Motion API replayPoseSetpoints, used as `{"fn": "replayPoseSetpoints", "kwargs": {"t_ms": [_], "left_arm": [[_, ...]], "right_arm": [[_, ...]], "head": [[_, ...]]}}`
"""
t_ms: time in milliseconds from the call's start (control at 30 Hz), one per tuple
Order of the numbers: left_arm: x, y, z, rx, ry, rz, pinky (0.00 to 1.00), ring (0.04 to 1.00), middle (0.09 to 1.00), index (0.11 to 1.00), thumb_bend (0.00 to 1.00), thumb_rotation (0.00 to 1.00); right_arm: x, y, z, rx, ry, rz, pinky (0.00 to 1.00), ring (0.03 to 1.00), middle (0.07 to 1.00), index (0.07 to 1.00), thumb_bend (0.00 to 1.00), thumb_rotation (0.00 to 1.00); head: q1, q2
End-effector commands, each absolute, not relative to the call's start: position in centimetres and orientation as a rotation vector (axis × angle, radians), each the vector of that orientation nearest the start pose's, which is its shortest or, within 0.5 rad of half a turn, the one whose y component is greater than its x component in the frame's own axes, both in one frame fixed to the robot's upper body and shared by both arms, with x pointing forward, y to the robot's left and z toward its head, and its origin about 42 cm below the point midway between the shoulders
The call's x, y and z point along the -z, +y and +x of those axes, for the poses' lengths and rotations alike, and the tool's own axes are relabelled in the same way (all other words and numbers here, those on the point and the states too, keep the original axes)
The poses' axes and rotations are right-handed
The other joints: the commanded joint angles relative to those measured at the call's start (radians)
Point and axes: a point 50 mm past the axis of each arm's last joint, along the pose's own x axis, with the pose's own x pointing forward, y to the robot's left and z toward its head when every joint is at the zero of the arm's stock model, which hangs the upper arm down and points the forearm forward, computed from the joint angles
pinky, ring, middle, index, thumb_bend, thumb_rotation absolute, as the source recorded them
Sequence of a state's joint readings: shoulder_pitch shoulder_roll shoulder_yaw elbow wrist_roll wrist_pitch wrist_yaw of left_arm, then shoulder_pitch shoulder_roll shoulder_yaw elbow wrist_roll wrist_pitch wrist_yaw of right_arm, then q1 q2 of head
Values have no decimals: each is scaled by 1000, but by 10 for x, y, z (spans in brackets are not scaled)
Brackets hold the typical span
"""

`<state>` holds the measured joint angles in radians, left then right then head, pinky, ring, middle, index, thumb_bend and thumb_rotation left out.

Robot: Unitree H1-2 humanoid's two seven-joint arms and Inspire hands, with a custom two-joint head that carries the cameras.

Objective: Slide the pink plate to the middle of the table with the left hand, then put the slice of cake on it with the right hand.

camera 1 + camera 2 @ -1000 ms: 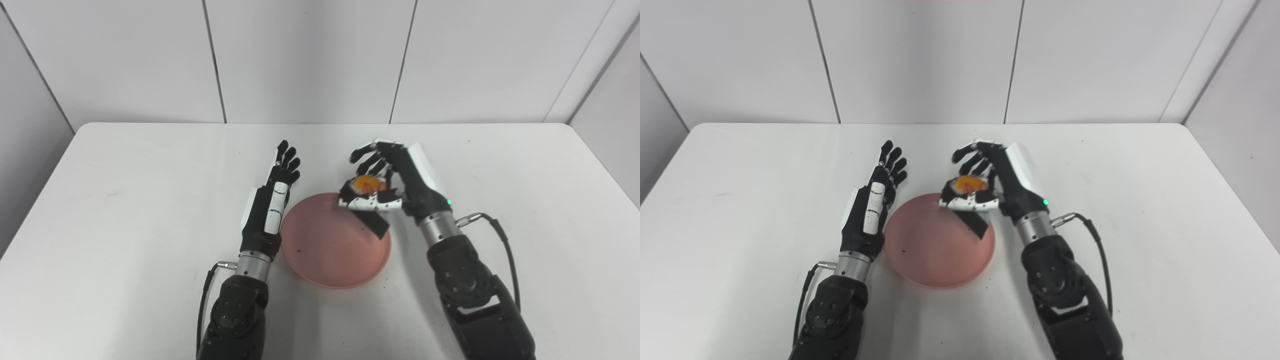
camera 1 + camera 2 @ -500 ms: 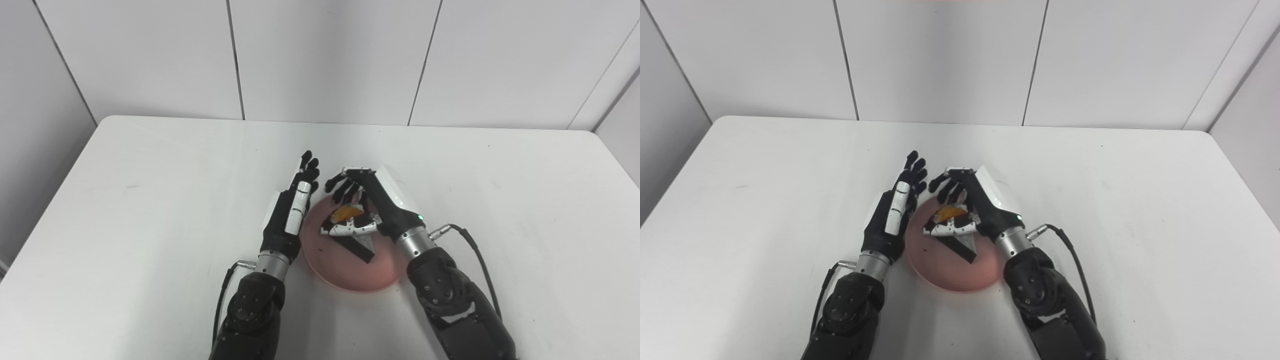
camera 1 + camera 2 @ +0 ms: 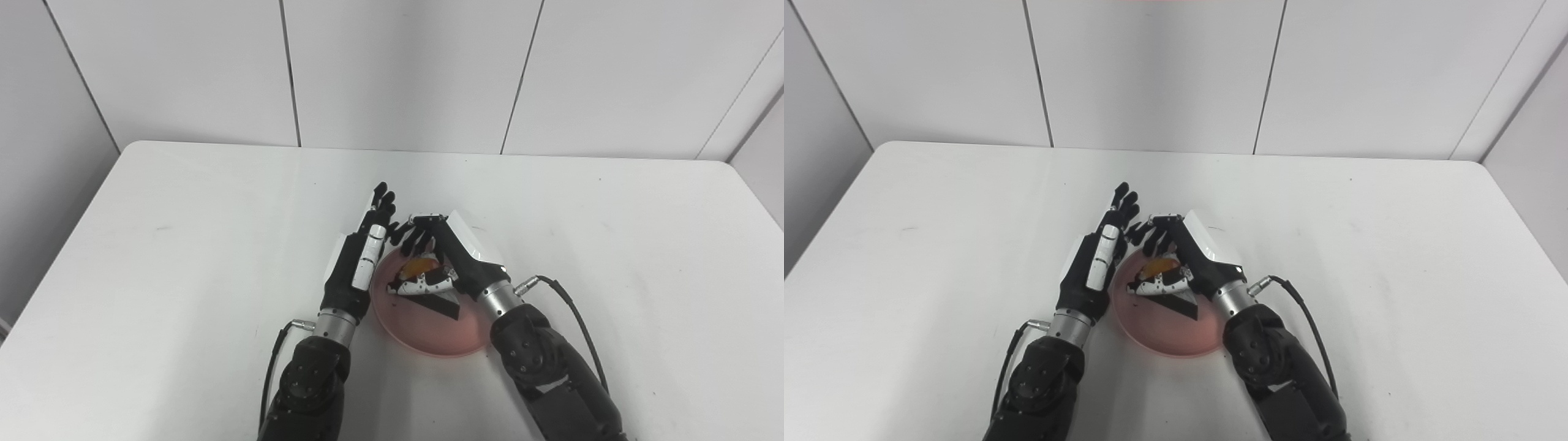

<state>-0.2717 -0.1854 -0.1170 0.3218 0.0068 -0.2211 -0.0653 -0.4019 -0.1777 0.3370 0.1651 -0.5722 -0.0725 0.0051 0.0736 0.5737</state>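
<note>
Slice of cake (image 3: 432, 293): dark wedge with an orange topping, low over the middle of the pink plate (image 3: 429, 334), its dark tip reaching toward the near right of the dish; whether the underside already touches the plate cannot be told from either view. Right hand (image 3: 444, 263) is wrapped around the slice, thumb on the near side, fingers curled over the far side, so it is grasping the cake. A second ago this hand held the slice higher, over the plate's far right rim; half a second ago it was over the dish; now it sits lower and more central, fingers bent down nearer the surface. Reading: the lowering is close to finished and letting go looks like the next step, though the grip has not eased yet. Plate lies near the middle of the white table (image 3: 184, 245), a little toward the near edge, so the slide appears done. Left hand (image 3: 361, 257) holds nothing, fingers straight and together, palm turned toward the plate, just beside its left rim; contact with the rim cannot be confirmed. Its pose matches the earlier frames. The whole view shifted a second ago, so the camera moved.
</note>
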Motion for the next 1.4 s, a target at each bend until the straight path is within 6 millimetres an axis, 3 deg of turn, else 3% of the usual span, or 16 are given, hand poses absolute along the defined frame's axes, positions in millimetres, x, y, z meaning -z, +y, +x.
{"fn": "replayPoseSetpoints", "kwargs": {"t_ms": [0, 400, 467, 500, 567, 600, 633, 667, 767, 900, 1067, 1167, 1233, 1267, 1367], "left_arm": [[-79, 86, 328, 255, -47, -164, 945, 1000, 1000, 1000, 595, 1000], [-79, 92, 328, 280, -20, -152, 947, 1000, 1000, 1000, 596, 1000], [-80, 92, 329, 273, -20, -147, 952, 1000, 1000, 1000, 599, 1000], [-79, 92, 329, 269, -24, -140, 941, 1000, 1000, 1000, 613, 1000], [-78, 94, 327, 270, -22, -121, 929, 1000, 1000, 1000, 613, 1000], [-79, 95, 325, 272, -19, -113, 950, 1000, 1000, 1000, 603, 1000], [-80, 96, 325, 273, -16, -109, 959, 1000, 1000, 1000, 594, 1000], [-80, 97, 324, 272, -16, -109, 967, 1000, 1000, 1000, 579, 1000], [-80, 101, 325, 282, -9, -109, 977, 1000, 1000, 1000, 578, 1000], [-79, 105, 325, 288, -1, -83, 984, 1000, 1000, 1000, 605, 1000], [-80, 113, 322, 301, -8, -45, 980, 1000, 1000, 1000, 628, 1000], [-79, 121, 322, 320, -9, -28, 985, 1000, 1000, 1000, 646, 1000], [-78, 125, 322, 328, -9, -34, 997, 1000, 1000, 1000, 659, 1000], [-78, 126, 322, 324, -12, -46, 995, 1000, 1000, 1000, 655, 1000], [-79, 129, 321, 321, -23, -53, 996, 1000, 1000, 1000, 654, 1000]], "right_arm": [[-185, -151, 396, -348, -437, -858, 195, 366, 452, 504, 509, 0], [-191, -168, 386, -331, -436, -954, 166, 363, 451, 512, 508, 0], [-195, -172, 381, -347, -440, -961, 265, 393, 474, 515, 510, 0], [-196, -174, 379, -351, -441, -962, 360, 474, 490, 500, 515, 0], [-199, -177, 373, -356, -446, -956, 424, 529, 498, 493, 518, 0], [-200, -179, 371, -360, -447, -948, 484, 594, 625, 497, 510, 103], [-200, -182, 367, -365, -442, -930, 521, 636, 679, 555, 534, 181], [-201, -184, 364, -369, -434, -910, 582, 708, 759, 724, 606, 368], [-203, -190, 356, -386, -424, -839, 675, 802, 849, 845, 633, 503], [-202, -198, 350, -402, -412, -775, 762, 907, 949, 923, 643, 596], [-196, -206, 342, -384, -379, -661, 863, 984, 998, 993, 659, 588], [-190, -211, 335, -346, -353, -575, 866, 994, 1000, 1000, 665, 596], [-184, -215, 333, -322, -353, -528, 890, 999, 1000, 1000, 662, 639], [-181, -219, 332, -299, -358, -500, 941, 1000, 1000, 1000, 678, 737], [-175, -227, 330, -240, -382, -424, 957, 1000, 1000, 1000, 695, 763]], "head": [[-1, -1], [-17, -3], [-20, -2], [-21, -2], [-22, -1], [-24, 3], [-24, 3], [-26, 8], [-35, 14], [-37, 20], [-41, 26], [-49, 31], [-53, 32], [-55, 32], [-55, 33]]}}
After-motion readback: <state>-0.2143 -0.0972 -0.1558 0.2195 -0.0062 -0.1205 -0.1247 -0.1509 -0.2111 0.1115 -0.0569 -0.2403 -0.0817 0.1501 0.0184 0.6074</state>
